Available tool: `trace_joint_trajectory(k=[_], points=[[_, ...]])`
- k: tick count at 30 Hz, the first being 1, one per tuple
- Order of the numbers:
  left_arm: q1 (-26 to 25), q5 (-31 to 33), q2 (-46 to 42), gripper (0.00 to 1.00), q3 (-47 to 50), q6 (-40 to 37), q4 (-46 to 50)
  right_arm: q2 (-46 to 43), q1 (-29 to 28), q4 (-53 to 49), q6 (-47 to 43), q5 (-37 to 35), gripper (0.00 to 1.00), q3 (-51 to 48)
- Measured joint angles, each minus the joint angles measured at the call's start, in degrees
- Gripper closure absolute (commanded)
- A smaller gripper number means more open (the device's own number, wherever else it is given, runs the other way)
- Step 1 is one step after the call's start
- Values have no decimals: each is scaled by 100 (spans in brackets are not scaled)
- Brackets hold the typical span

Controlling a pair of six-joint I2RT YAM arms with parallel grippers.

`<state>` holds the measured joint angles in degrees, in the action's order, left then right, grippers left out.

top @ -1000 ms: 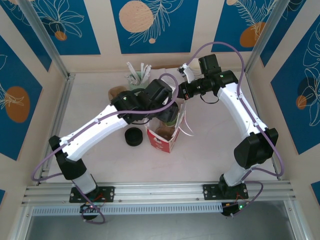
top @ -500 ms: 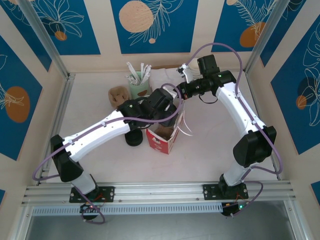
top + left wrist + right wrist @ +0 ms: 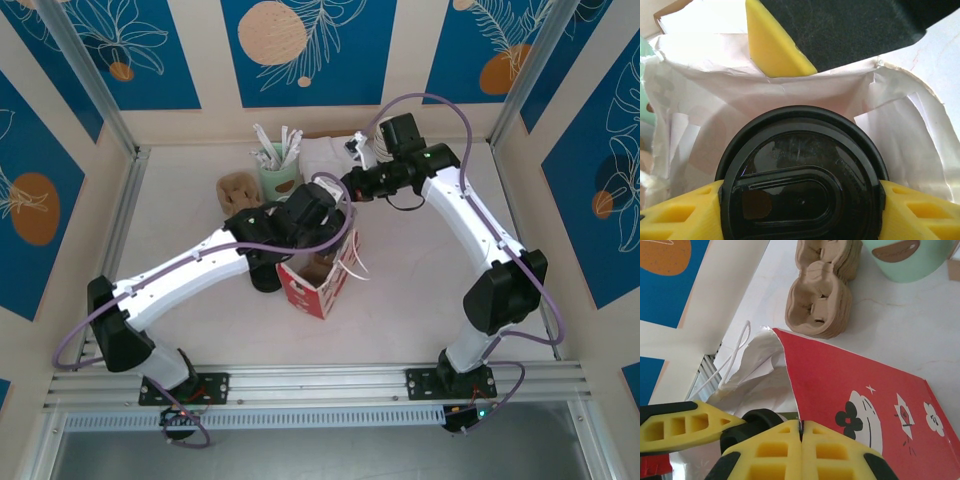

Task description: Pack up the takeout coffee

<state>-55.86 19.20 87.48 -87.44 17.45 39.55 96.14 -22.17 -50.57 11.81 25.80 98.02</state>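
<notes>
One takeout coffee (image 3: 800, 190), black lid facing the left wrist camera, clamped by the left gripper (image 3: 800, 215), yellow fingers (image 3: 675, 212) pressed against the lid's rim on either side. Sitting right at the mouth of the paper bag (image 3: 865, 400), white lining curving around the lid's far side; how deep inside, impossible to tell. Cup's long axis in line with the gripper's reach, pointing straight into the bag's opening rather than across it.

At the bag's rim, right gripper (image 3: 801, 434) closed flat on the red printed wall, pinching it and holding the mouth open. Bag leaning in the top view, not standing square, white handles (image 3: 352, 262) loose on its right-arm side.

Judged as the insertion step, well along: left arm carrying, right arm only spreading the opening. Next, probably a straight push along the cup's axis, then release once seated; risk of the lid snagging the crumpled lining or of the bag tipping further.

Beside the bag toward the left arm, a stack of loose black lids (image 3: 265, 273); beyond the bag, pulp cup carriers (image 3: 822, 295) and a mint-green cup (image 3: 278, 172) of white sticks on the surface (image 3: 430, 290).
</notes>
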Motion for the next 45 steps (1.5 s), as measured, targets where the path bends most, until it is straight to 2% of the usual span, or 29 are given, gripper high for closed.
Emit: trace_joint_trajectory(k=[11,24,35,45], points=[[0,-4,-522,38,879,39,-101,-2,-120,0,-136,-28,100,0],[-17,-61,-570,39,1097,-144,-369,-20,-216,103,-680,350,100,-107],[-173,243,-658,38,1694,-463,-1025,-262,-291,295,-863,750,100,-310],[-258,367,-660,40,1812,-658,-1322,-601,-385,439,-890,763,100,-505]])
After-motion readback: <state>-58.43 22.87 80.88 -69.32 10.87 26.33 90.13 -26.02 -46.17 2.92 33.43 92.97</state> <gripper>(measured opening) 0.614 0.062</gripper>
